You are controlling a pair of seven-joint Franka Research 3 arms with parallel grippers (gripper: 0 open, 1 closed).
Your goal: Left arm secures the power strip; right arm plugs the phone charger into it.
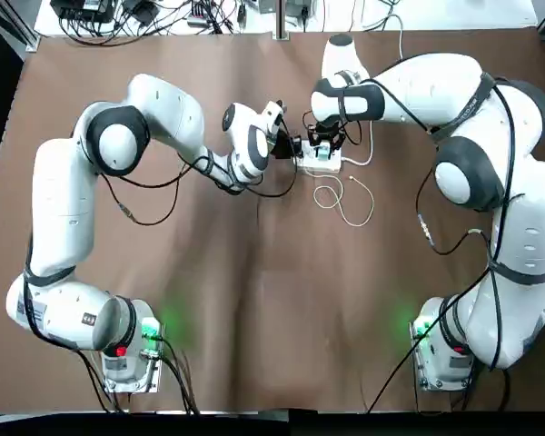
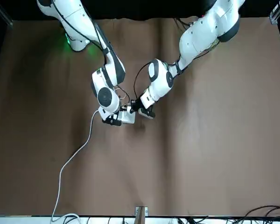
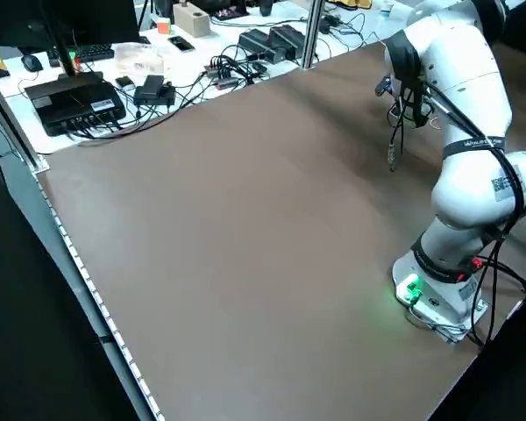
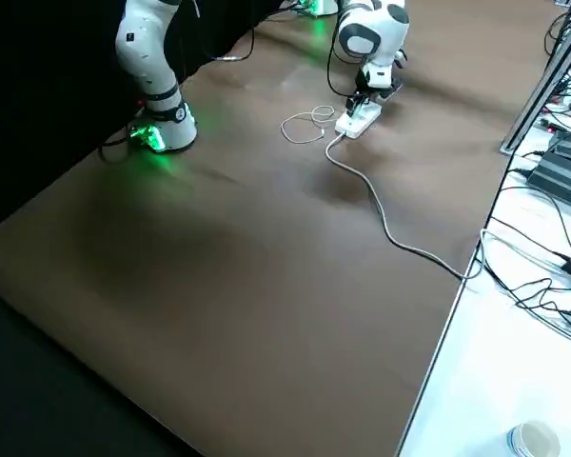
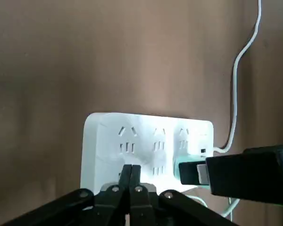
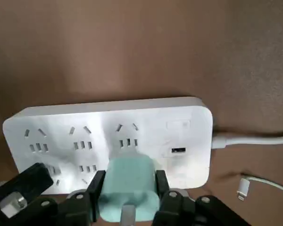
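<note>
Right wrist view: your right claw (image 6: 127,207) is pinching the phone charger (image 6: 128,187) by its flat sides, over the power strip (image 6: 108,136) mid-counter. It's light and slick. Left claw (image 5: 130,181), pressed together, pins the strip.

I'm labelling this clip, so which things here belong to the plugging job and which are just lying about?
In the job:
- power strip, on the table
- phone charger, held over the strip's sockets
- right gripper, shut on the charger
- left gripper, shut, pressing on the strip

Lying about:
- electronics and cables on the white bench beyond the table
- paper cup
</note>
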